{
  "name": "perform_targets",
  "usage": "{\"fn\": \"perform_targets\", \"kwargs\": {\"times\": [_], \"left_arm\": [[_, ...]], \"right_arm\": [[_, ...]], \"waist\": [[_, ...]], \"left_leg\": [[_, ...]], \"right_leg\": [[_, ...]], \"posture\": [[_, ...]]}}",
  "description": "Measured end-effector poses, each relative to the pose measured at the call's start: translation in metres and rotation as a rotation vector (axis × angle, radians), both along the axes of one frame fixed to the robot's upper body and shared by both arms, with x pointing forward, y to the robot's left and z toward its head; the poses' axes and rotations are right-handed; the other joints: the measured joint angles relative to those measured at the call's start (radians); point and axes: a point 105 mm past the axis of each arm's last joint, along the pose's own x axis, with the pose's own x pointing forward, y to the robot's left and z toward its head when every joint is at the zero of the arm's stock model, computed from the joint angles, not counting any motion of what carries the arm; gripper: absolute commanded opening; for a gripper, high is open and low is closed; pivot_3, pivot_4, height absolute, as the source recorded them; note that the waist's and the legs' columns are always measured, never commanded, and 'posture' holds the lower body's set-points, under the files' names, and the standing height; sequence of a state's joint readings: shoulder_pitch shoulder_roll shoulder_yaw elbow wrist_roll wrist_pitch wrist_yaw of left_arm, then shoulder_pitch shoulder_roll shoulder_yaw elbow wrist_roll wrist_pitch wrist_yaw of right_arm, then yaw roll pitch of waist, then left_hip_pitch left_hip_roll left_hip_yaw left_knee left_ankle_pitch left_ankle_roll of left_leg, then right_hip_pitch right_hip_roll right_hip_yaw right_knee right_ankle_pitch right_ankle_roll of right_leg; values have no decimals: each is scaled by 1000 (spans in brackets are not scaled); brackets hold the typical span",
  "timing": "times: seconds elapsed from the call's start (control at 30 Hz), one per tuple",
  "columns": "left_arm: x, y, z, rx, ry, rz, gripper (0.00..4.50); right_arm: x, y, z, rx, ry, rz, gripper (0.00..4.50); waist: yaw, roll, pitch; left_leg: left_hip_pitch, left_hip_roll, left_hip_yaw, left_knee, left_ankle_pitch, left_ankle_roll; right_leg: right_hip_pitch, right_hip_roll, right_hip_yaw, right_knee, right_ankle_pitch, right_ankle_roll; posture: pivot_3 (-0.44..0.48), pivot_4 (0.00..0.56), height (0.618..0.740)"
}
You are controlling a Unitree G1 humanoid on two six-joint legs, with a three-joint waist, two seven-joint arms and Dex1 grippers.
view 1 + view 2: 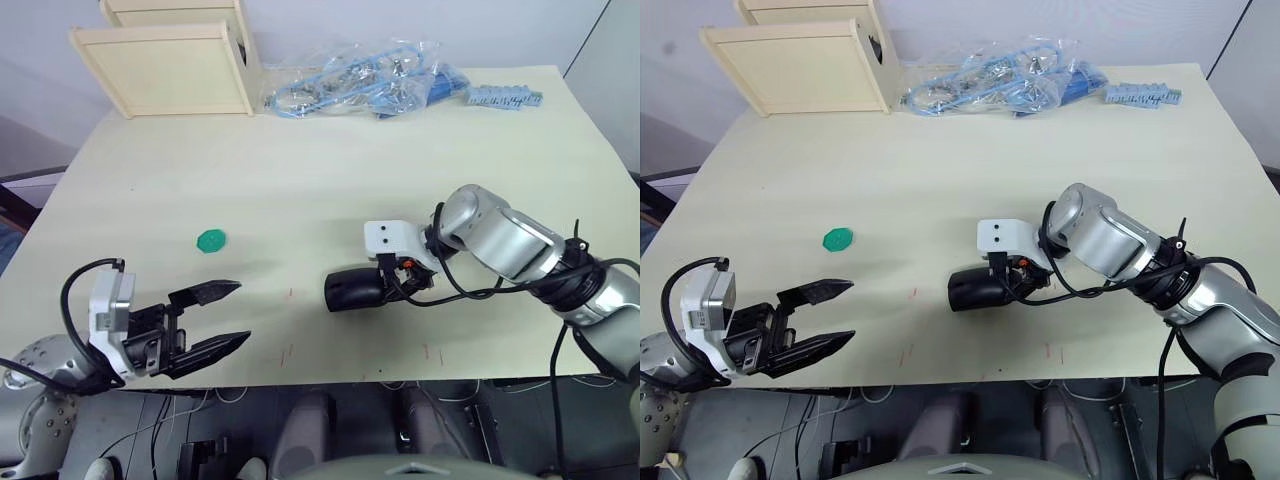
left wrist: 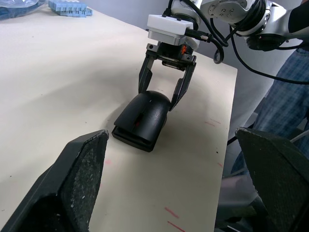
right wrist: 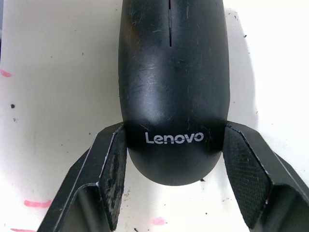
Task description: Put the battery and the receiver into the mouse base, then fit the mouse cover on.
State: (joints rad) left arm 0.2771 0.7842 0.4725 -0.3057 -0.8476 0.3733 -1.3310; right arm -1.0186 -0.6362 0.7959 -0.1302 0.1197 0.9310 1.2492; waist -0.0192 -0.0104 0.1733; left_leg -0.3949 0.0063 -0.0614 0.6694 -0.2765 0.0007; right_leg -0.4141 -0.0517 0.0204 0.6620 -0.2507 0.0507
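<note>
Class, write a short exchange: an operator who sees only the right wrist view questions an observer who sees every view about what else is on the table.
Operator: I see the mouse cover at my right claw. Where is the left claw?
Observer: The left claw is open and empty at the near left edge of the table, well apart from the mouse cover.
Operator: Does anything lie between the two?
Observer: No. A small green disc lies left of the mouse cover, farther from the robot than the left claw.
</note>
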Motion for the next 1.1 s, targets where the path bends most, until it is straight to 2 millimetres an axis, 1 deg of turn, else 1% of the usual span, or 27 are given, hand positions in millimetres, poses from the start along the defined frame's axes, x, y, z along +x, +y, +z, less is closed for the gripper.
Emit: {"fn": "perform_targets", "kwargs": {"times": [0.17,0.8,1.1], "left_arm": [[0,0,0,0,-1,4,4500],[-1,-3,1,1,-9,-5,4500],[0,-3,2,1,-13,-5,4500]], "right_arm": [[-1,4,1,2,-11,26,2747],[-1,5,0,-28,-38,80,2747],[0,8,0,-42,-48,120,2747]], "waist": [[-2,0,0],[-3,0,0],[-16,0,0]], "left_leg": [[0,0,0,0,0,0],[0,0,0,0,0,0],[1,0,0,0,0,0]], "right_leg": [[0,0,0,0,0,0],[0,0,0,0,0,0],[0,0,0,1,0,0]], "posture": [[0,150,740],[0,150,740],[0,150,740]]}}
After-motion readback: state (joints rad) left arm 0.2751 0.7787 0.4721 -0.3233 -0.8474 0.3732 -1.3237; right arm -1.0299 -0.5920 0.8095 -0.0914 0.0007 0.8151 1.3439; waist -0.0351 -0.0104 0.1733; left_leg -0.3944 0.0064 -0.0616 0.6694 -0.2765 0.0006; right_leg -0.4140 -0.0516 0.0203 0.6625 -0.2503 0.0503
